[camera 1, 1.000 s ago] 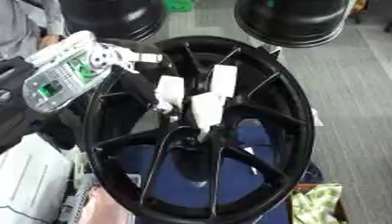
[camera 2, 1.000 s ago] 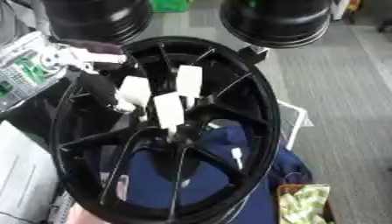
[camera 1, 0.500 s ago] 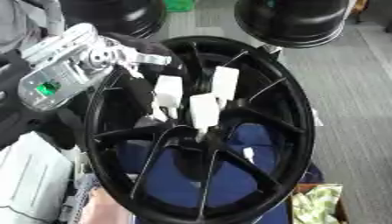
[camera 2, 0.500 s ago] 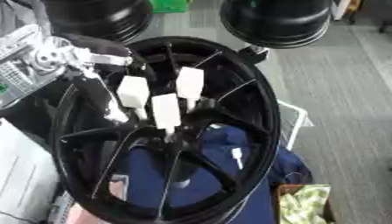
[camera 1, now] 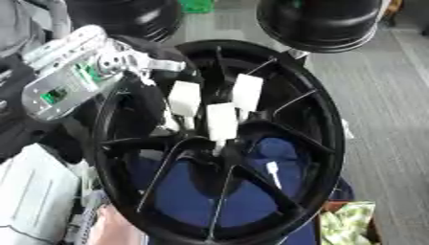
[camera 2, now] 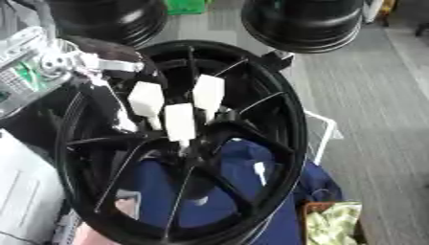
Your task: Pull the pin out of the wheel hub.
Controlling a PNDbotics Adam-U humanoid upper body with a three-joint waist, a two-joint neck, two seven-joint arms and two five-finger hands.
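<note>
The black wheel hub (camera 1: 318,143) fills the frame's middle. The left hand (camera 1: 205,112) reaches in from upper left, fingers open and empty, near the white blocks at center; the white pin lies loose on the blue cloth, at the hub's right.

You look down from the head, close over the wheel hub (camera 1: 220,143); both eyes share nearly all of it.

floor: grey carpet (camera 1: 385,95)
far edge: two black drums (camera 1: 322,21), green patch (camera 1: 197,5)
below: blue cloth (camera 1: 184,191)
</note>
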